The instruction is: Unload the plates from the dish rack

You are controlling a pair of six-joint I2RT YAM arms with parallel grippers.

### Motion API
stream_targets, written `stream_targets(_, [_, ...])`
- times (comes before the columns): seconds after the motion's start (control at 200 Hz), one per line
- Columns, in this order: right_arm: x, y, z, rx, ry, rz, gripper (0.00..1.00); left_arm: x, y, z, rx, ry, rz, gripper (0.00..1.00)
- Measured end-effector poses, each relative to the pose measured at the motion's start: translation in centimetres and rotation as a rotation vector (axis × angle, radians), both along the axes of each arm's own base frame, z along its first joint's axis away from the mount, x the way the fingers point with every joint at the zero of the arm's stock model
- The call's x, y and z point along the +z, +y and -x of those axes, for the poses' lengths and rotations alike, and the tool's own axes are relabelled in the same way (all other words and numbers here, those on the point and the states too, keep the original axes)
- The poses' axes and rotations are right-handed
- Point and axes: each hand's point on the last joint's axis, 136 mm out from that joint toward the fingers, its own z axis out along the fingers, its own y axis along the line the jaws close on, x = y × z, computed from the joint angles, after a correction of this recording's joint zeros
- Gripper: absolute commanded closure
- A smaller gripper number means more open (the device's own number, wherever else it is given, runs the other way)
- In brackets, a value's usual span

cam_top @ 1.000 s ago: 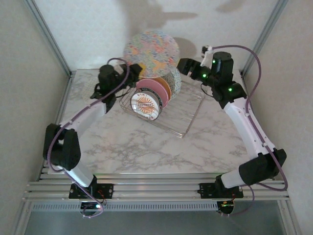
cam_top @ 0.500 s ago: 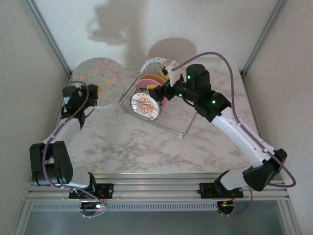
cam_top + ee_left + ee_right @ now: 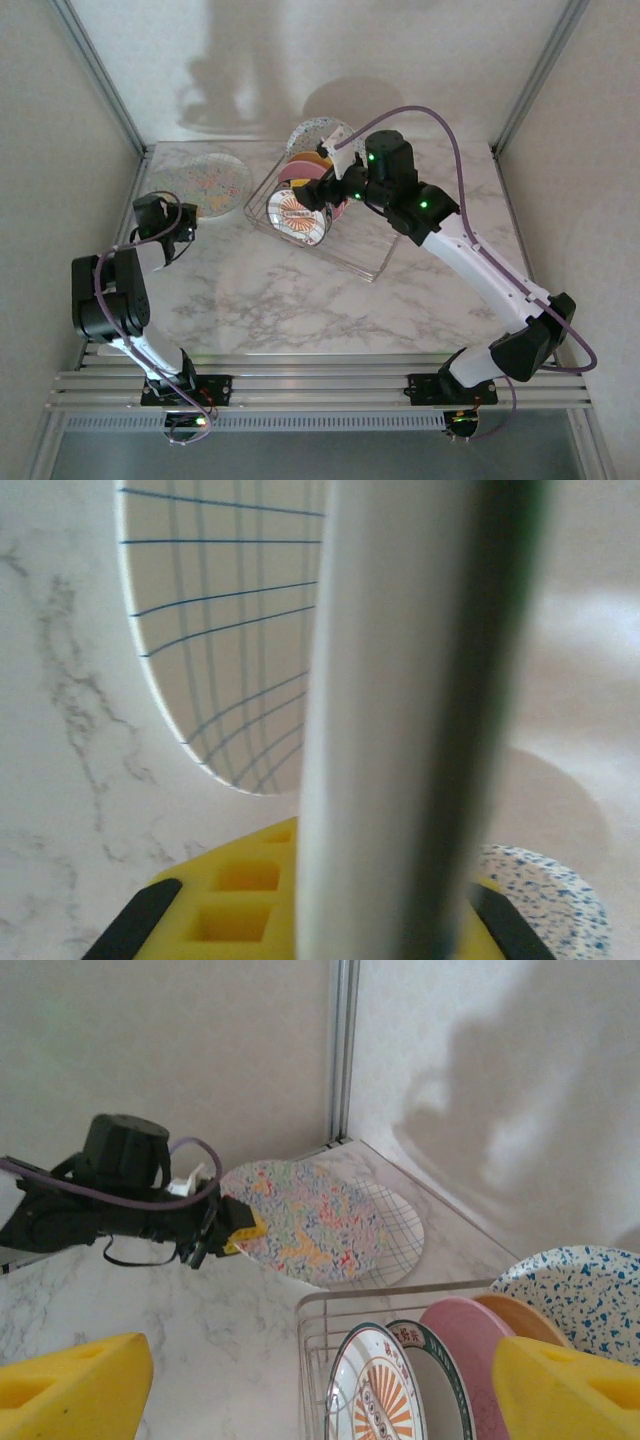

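The table (image 3: pixel 300 300) shows open marble across its near half. The dish rack (image 3: pixel 385 240) sits far-centre, with plates (image 3: pixel 470 1360) standing upright in it. In the far-left corner a multicolour plate (image 3: pixel 200 180) lies low over a blue-gridded plate (image 3: pixel 395 1222), and the left gripper (image 3: pixel 238 1232) clamps its near rim. The right gripper (image 3: pixel 318 192) hangs over the rack with its jaws spread wide.

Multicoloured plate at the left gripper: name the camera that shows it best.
Right wrist: the multicoloured plate shows its patterned face, the left gripper on its rim. Top view shows it small and dim; left wrist, a blurred edge.
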Motion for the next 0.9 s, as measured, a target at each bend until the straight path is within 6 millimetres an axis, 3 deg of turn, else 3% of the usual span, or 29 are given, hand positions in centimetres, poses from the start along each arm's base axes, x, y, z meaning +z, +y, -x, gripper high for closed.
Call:
stream_targets(0.13, [0.0, 0.0, 0.0, 0.000, 0.000, 0.000, 0.12, -1.8, 0.1, -0.3, -0.009, 0.036, 0.000, 1.00])
stream_targets(0.741, [-0.7, 0.4, -0.2, 0.000, 0.015, 0.014, 0.11, -2.2, 0.8, -4.7, -0.048, -0.005, -0.010, 1.00])
stream_targets(0.896, [-1.0, 0.5, -0.4, 0.001, 0.019, 0.018, 0.11, -2.4, 0.7, -5.3, -0.060, -0.005, -0.001, 0.88])
